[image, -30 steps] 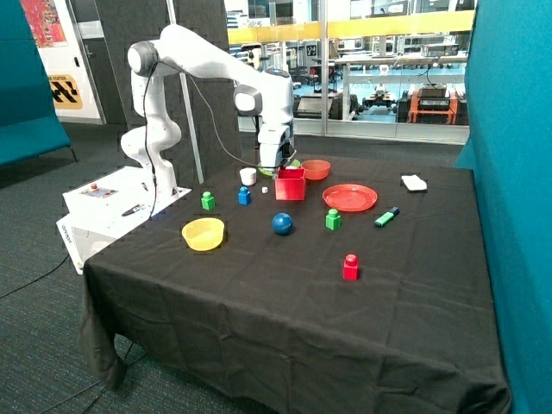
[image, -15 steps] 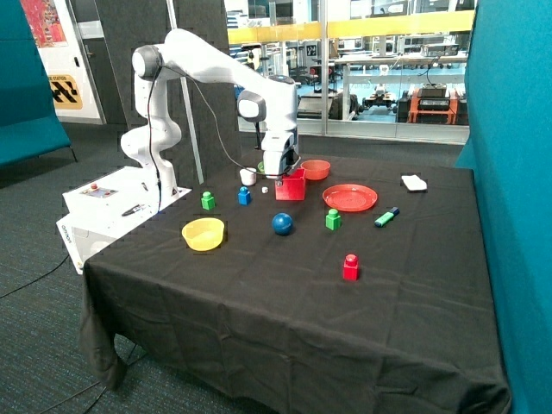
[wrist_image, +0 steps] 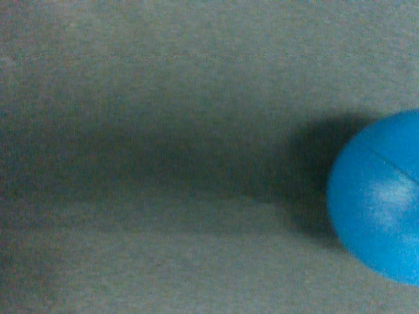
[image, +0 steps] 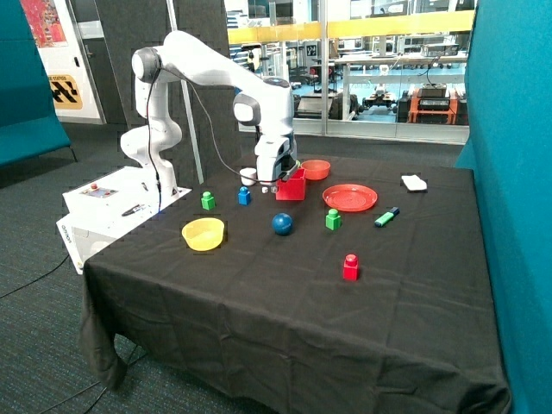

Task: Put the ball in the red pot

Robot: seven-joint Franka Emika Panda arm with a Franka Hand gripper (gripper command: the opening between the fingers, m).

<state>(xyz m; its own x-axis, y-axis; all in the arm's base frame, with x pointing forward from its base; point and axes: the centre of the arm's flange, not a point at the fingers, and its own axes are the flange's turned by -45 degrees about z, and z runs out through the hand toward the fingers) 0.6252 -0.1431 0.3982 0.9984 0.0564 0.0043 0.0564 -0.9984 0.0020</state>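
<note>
Gripper, finger spread not discernible, low beside the red pot, having shifted from above the pot's rim toward its side over the past second. The ball rests on the black cloth in front of the pot, apparently ungrasped; transfer not begun. A sphere has no long axis or heading.

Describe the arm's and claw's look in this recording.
The arm is glossy white with rounded segments and grey joint caps; a thin dark cable hangs loosely along it. The claw is a white-and-dark block beside the red pot. No markings are legible.
</note>
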